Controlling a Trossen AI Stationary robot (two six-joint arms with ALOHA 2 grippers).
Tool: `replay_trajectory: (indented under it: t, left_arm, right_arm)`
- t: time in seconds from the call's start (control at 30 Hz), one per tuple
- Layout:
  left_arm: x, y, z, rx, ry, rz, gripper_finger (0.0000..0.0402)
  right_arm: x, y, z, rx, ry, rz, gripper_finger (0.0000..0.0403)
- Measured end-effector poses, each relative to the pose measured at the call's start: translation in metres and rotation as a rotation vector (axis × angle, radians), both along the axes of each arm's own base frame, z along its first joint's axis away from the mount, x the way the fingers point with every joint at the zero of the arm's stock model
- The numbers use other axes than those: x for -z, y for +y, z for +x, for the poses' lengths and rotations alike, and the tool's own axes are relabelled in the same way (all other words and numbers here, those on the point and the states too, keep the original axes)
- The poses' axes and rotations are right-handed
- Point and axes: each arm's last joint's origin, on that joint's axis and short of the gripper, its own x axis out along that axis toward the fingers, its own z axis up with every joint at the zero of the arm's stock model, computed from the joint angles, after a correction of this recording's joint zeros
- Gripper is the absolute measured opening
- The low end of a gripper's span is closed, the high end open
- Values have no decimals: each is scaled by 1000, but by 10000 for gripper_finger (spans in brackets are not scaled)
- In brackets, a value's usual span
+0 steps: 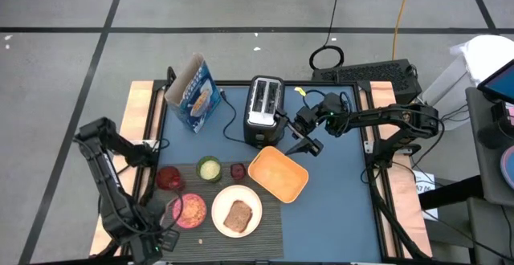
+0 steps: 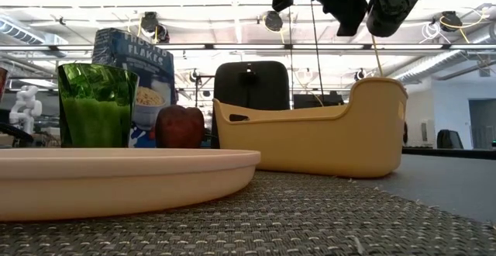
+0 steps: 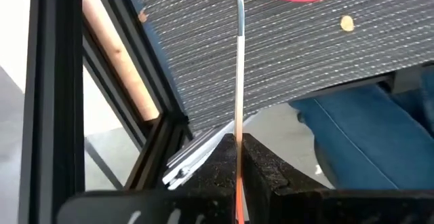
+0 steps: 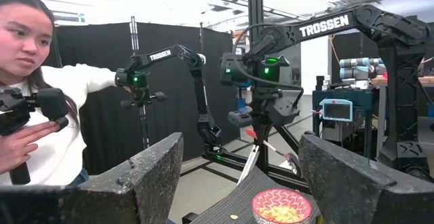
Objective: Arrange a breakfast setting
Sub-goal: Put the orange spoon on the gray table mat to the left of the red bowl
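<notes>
The left gripper (image 1: 165,231) hangs over the near left corner of the table (image 1: 337,209), at the left edge of the placemat (image 1: 273,225). Its fingers (image 3: 264,166) are clenched on the red handle of the spoon (image 3: 239,81), whose metal stem runs out from between them over the ribbed mat toward the pink bowl (image 1: 190,209). The bowl sits on the mat's near left part, just beside the gripper, with the white plate (image 1: 250,203) next to it carrying the toast (image 1: 238,216). Behind them, along the mat's far edge, stand the red glass (image 1: 169,177), the green cup (image 1: 210,169) and a small dark red apple (image 1: 238,170)

The right gripper (image 1: 312,145) hovers above the middle of the table, near the toaster (image 1: 263,108), with its fingers (image 4: 146,173) spread wide and nothing between them. A yellow tray (image 1: 278,173) lies just below it, overlapping the mat's far right corner. The cereal box (image 1: 195,94) stands near the far left corner of the table. In the right wrist view a person (image 4: 41,115) in a white sleeve stands beyond the table
</notes>
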Motion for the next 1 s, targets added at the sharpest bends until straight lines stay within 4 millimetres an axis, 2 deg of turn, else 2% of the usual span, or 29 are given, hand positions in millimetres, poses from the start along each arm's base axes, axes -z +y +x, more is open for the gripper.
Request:
replay_trajectory:
  t: [0.5,1.0]
  left_arm:
    - [20,-12,4,-10,139,25,6]
    - [51,-18,19,-53,271,124,6]
  right_arm:
    - [0,0,0,0,0,0,281]
    - [0,0,0,0,0,0,281]
